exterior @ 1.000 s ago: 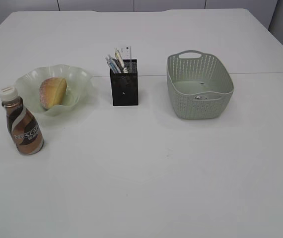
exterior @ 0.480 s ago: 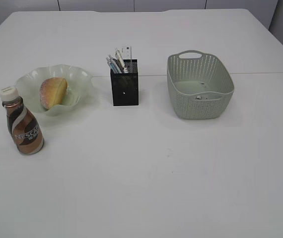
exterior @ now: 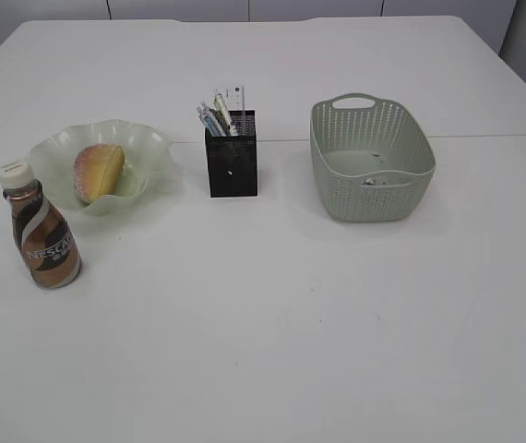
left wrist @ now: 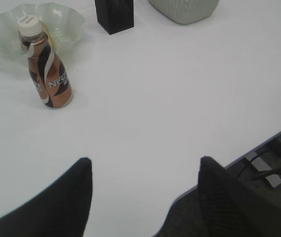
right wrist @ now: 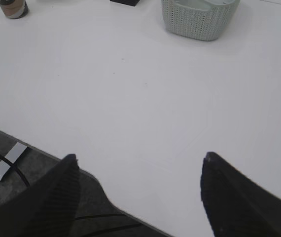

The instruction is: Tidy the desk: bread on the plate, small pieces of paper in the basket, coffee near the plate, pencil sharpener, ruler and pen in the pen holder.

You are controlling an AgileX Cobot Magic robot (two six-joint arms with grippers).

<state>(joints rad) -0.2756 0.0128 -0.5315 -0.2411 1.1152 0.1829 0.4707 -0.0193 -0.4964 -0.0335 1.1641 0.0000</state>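
Left gripper (left wrist: 143, 170): jaws spread wide, empty, above the near edge of the desk (exterior: 272, 323). Right gripper (right wrist: 138, 165): jaws spread wide, empty, likewise over the near edge.
Coffee (exterior: 41, 235): Nescafe bottle, upright, just in front of the plate (exterior: 148, 148).
Bread (exterior: 99, 172): lying in the plate.
Pen holder (exterior: 232, 164): black mesh, centre of desk, holding pens (exterior: 212, 118) and the ruler (exterior: 237, 98).
Basket (exterior: 370, 161): sage-green, right of the holder; small items inside, too small to tell.
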